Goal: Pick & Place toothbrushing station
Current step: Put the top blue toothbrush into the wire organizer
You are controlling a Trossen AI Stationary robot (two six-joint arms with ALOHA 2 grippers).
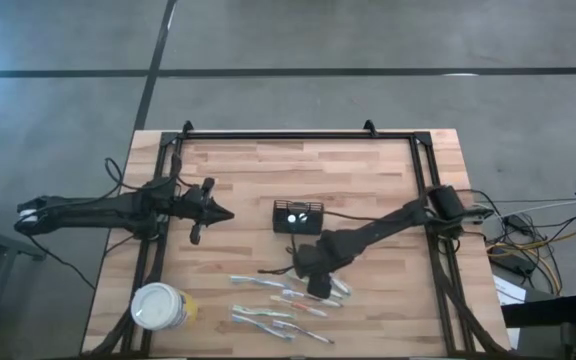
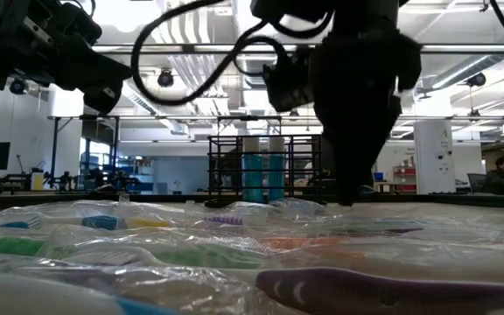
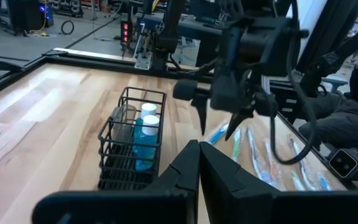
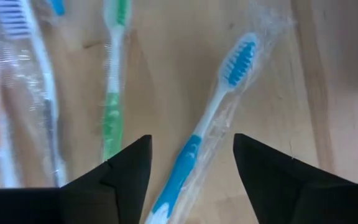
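Blue-handled wrapped toothbrush (image 4: 211,109) lies between the right gripper (image 4: 191,163)'s spread jaws, lined up for a grab; mesh caddy (image 1: 298,216) sits mid-table just beyond; left gripper (image 1: 224,214) parked left, clenched empty

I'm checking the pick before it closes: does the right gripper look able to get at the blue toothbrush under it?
Probably yes. The right gripper is open with a finger on either side of the wrapped blue toothbrush, and nothing lies over it. The green toothbrush lies apart, outside the fingers.
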